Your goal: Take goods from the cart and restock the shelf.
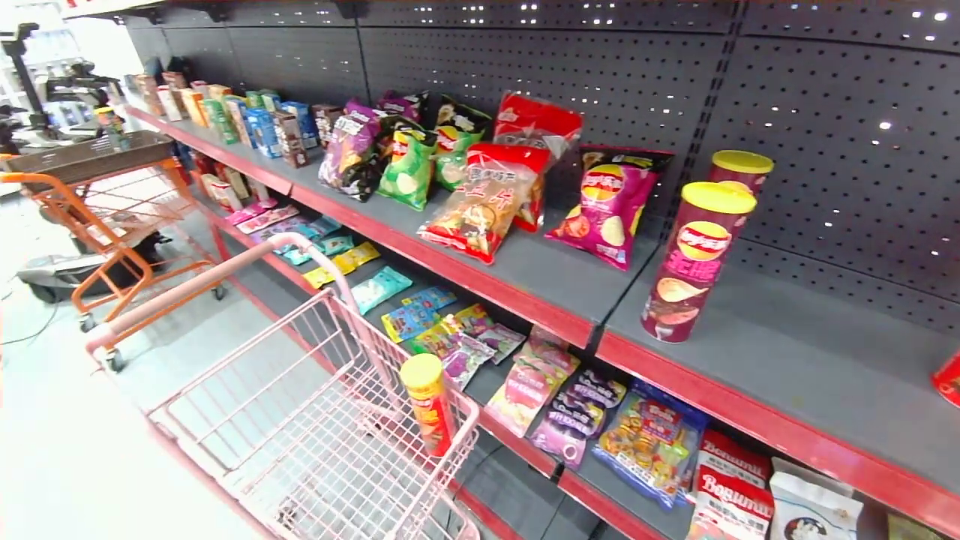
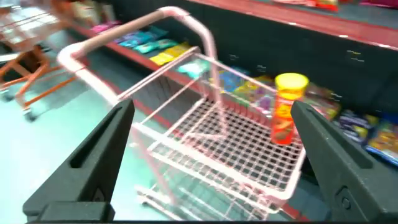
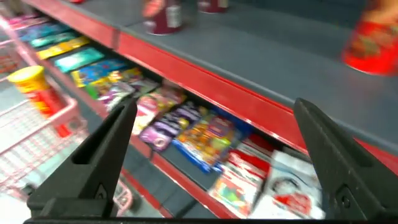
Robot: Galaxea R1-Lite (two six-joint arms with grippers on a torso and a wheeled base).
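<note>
Both open wide, the left hand is pointing toward the red can in the pink cart, the right hand by the shelf.

Cart: pink-coated metal wire, smooth. Shelf deck: matt grey; front edge glossy red. Back panel: dark perforated metal. Chip bags: shiny plastic film. Can: glossy, with a lid that looks like plastic.

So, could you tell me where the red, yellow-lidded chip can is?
Head view, low centre: the can stands upright inside the pink cart, in the corner nearest the shelf.
</note>
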